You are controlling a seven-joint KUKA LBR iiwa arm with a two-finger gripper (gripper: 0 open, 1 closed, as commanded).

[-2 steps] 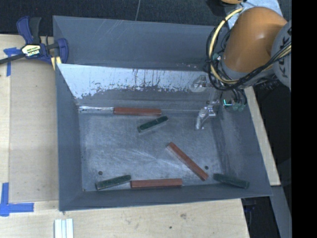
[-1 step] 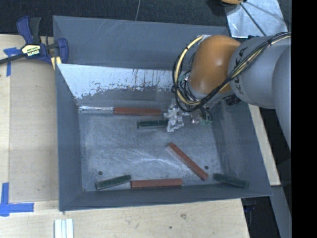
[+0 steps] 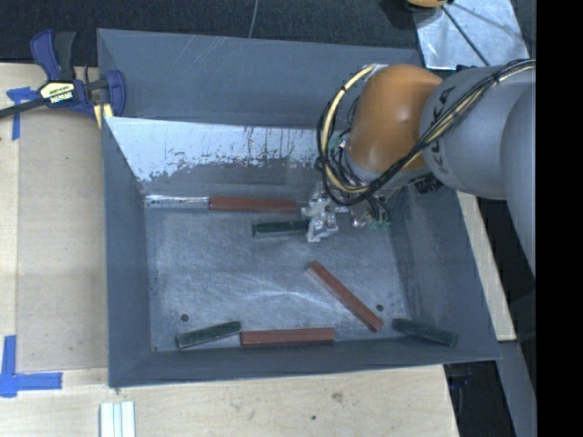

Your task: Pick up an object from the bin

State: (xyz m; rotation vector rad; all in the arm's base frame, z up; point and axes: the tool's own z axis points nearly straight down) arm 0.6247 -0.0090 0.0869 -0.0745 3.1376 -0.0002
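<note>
Where the gripper (image 3: 319,221) hangs low over the back half of the bin (image 3: 127,244), its tip sits at the right end of a short dark green stick (image 3: 278,229), which lies flat on the floor roughly parallel to the back wall. Whether the gripper is spread or closed on that end I cannot tell, since the metal tip and the cables crowd the spot. Just behind the green stick, close along the back wall, lies a longer reddish-brown stick (image 3: 250,205).

The green stick looks like a thin, straight, stiff bar with flat faces, probably light and unlikely to bend or break. Its surface seems smooth, so it may slip on the scuffed grey metal floor. Because it lies so low, there is little height to pinch. The sound hold would be across its narrow width near the middle, as taken at the end it would likely droop or swing.

A diagonal brown stick (image 3: 344,296) lies mid-floor, and a dark green one (image 3: 208,335), a brown one (image 3: 287,337) and another green one (image 3: 424,332) line the front wall, all well apart from the gripper
</note>
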